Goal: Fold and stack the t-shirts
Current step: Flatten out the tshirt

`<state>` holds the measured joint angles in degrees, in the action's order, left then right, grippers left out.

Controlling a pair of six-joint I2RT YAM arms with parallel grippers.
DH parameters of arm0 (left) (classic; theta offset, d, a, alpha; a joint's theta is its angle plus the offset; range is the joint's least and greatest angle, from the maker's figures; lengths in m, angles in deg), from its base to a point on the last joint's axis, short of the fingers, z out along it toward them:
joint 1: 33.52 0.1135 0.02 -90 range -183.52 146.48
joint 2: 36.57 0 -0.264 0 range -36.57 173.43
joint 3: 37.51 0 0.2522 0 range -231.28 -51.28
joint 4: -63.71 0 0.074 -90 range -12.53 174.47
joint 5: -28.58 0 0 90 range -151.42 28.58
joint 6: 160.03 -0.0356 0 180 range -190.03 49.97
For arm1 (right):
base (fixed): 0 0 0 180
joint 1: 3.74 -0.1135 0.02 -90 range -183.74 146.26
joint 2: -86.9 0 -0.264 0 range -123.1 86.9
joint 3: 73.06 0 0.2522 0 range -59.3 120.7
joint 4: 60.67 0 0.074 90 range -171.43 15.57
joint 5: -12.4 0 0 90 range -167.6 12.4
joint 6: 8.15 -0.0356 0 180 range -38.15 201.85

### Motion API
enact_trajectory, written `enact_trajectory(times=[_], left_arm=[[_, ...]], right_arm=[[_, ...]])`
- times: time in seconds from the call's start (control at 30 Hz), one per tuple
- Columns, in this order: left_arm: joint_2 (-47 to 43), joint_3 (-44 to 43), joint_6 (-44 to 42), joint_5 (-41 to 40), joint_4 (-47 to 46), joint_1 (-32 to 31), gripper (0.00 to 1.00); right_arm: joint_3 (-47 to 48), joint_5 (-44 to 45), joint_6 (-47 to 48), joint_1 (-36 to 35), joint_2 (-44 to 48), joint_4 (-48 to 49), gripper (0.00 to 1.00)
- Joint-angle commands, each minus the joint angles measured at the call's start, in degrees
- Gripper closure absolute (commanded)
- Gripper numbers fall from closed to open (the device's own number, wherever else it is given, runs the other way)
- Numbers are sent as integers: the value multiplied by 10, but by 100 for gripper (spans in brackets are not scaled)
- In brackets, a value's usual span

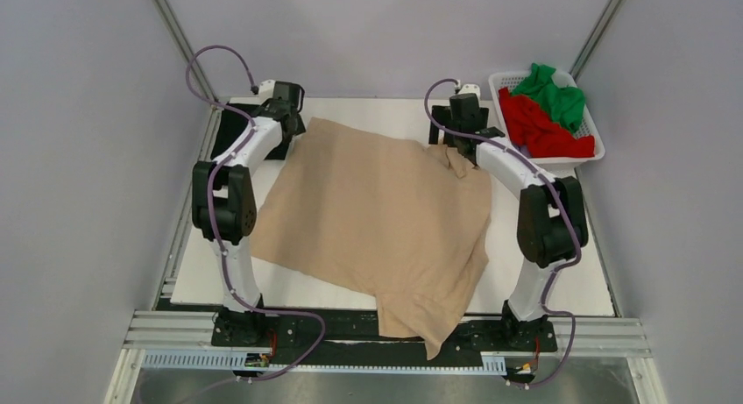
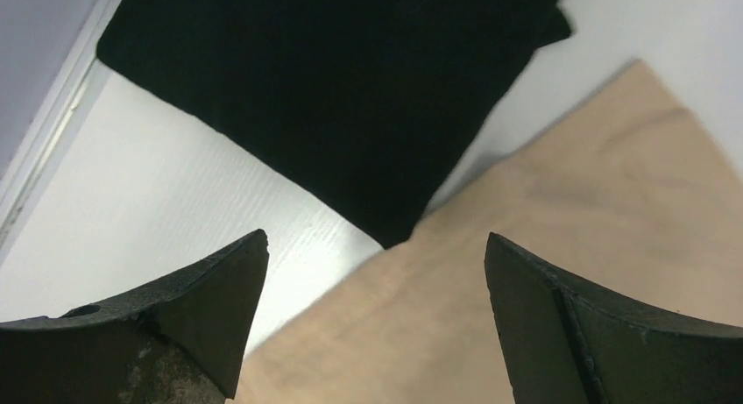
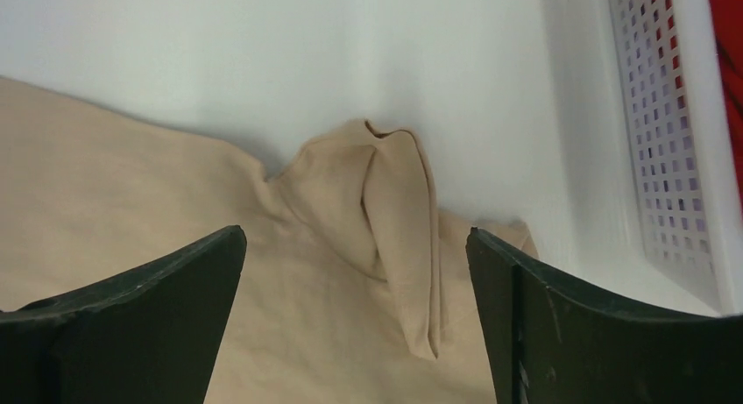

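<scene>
Grey walls are enclosing a white counter; the beige cloth t-shirt is stretching lengthwise far-left to near-right; left pincer and right pincer are gaping, empty.

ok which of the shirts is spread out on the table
The beige t-shirt; the black t-shirt lies compact far left, red and green bunched in the basket.

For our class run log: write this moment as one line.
beige t-shirt: spread on table | left gripper: open | right gripper: open
</scene>
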<state>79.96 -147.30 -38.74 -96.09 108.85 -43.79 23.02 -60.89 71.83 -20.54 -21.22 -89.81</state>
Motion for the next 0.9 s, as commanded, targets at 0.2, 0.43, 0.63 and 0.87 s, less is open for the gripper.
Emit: enact_trajectory(times=[0.2,0.43,0.63,0.87], left_arm=[[-203,142,36,182,-48,-12,0],[-316,344,38,338,-146,-52,0],[-328,450,63,371,-214,-70,0],[-302,506,88,318,-222,-70,0]], right_arm=[[-129,-166,-97,24,194,44,0],[-161,-273,-131,60,181,44,0],[-109,-304,-152,79,74,39,0],[-56,-283,-143,78,-25,-4,0]])
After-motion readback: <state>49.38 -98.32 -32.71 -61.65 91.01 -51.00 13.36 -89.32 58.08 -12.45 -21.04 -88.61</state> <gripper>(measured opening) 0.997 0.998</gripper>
